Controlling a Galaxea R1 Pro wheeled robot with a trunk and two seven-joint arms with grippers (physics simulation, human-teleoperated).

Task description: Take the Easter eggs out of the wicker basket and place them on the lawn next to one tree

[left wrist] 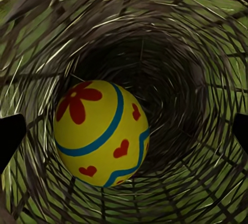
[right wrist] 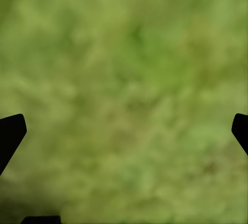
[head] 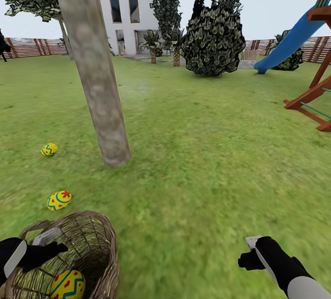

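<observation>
Green lawn [head: 207,152] stretches back to a white house [head: 123,9], a brown slatted fence [head: 32,47], dark bushes and a wooden playset with a blue slide [head: 289,42]. Using the thick grey-brown tree trunk [head: 94,74] as the landmark: one Easter egg [head: 49,149] lies on the grass just to the trunk's left, near its base. A second egg [head: 59,200] lies on the grass nearer the camera, between the trunk's base and the wicker basket [head: 94,239], close to the basket's rim. The basket stands on the lawn in front of the trunk and slightly to its left. A third egg [left wrist: 101,133], yellow with blue bands, a red flower and red hearts, rests deep inside the basket.

The left gripper [head: 46,244] hangs over the basket's rim with its jaws spread wide, empty, pointing down at the egg inside without touching it. The right gripper [head: 252,253] hovers over bare grass well to the trunk's right and nearer the camera, jaws also spread wide and empty.
</observation>
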